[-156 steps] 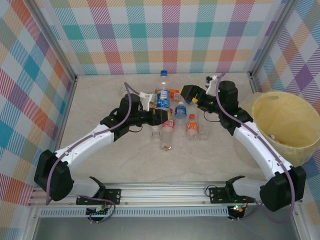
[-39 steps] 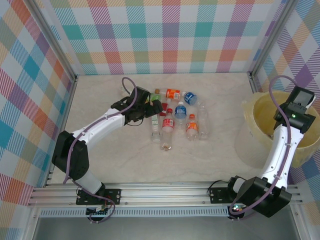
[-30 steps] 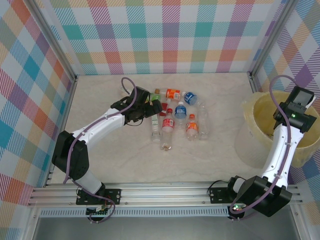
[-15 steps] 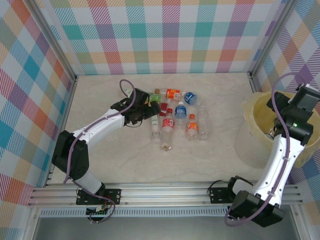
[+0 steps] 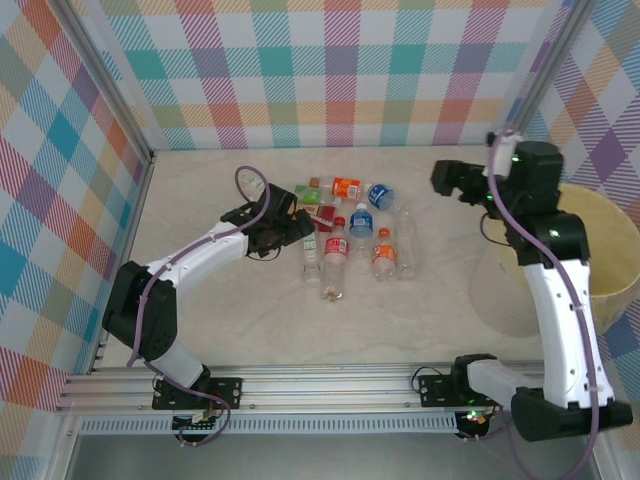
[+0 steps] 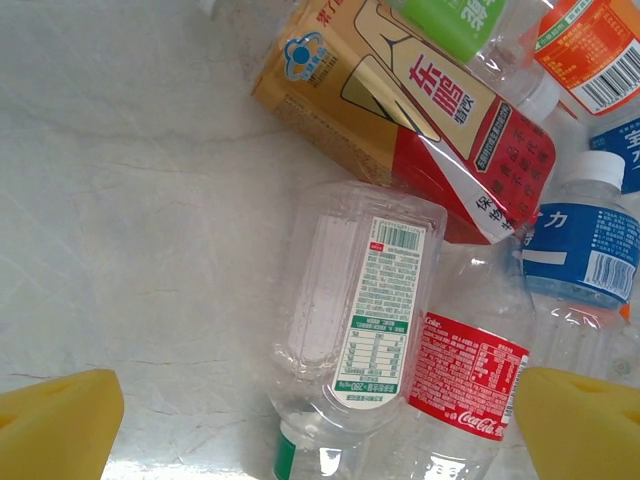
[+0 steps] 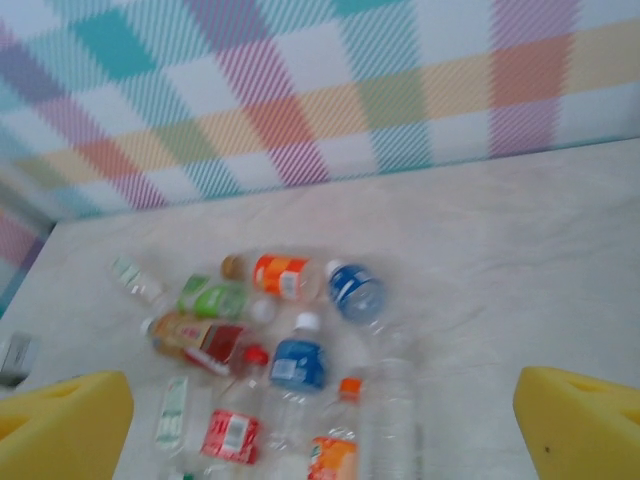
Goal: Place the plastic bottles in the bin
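Observation:
Several plastic bottles [image 5: 350,235] lie clustered mid-table. My left gripper [image 5: 300,228] hovers at the cluster's left edge, open. In the left wrist view a clear bottle with a green-and-white label [image 6: 360,300] lies between its yellow pads [image 6: 55,425], untouched, beside a red-labelled bottle [image 6: 468,385] and a gold-and-red one [image 6: 410,110]. My right gripper [image 5: 448,180] hangs open and empty to the right of the cluster, left of the pale yellow bin [image 5: 612,250]. The right wrist view looks down on the bottles [image 7: 297,360] from a distance, past its yellow fingertips [image 7: 585,420].
Checked walls close in the table on the left, back and right. The bin's translucent bag [image 5: 500,270] bulges toward the table at its left side. Bare table [image 5: 220,320] lies in front of the bottles, between the two arms.
My right arm has swung left from above the bin to over the table, its jaws widening. The left gripper has moved left and down.

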`<action>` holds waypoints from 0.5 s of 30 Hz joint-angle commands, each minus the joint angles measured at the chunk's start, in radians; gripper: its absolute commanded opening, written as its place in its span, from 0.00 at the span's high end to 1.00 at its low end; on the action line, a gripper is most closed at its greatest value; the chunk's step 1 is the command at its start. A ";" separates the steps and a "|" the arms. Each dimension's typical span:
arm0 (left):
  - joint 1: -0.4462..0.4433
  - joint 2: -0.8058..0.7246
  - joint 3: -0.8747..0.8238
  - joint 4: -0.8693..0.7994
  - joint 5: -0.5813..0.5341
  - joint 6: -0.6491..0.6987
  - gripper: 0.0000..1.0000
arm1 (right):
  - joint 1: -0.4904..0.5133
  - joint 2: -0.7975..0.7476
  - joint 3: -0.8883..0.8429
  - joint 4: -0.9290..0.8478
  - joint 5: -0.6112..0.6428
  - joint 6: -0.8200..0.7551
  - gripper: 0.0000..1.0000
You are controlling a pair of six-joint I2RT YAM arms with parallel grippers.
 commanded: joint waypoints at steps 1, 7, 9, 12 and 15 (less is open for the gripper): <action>0.017 -0.041 -0.013 -0.029 -0.020 -0.012 0.00 | 0.106 0.072 0.038 0.008 0.065 -0.043 0.01; 0.022 -0.052 -0.019 -0.041 -0.026 -0.013 0.00 | 0.214 0.206 0.020 -0.021 0.213 -0.037 0.00; 0.023 -0.057 -0.024 -0.043 -0.028 -0.015 0.00 | 0.216 0.225 -0.017 -0.002 0.211 -0.015 0.00; 0.023 -0.062 -0.031 -0.038 -0.023 -0.015 0.00 | 0.216 0.249 -0.094 0.047 0.201 -0.003 0.00; 0.025 -0.063 -0.031 -0.039 -0.023 -0.017 0.00 | 0.216 0.298 -0.124 0.029 0.237 0.031 0.00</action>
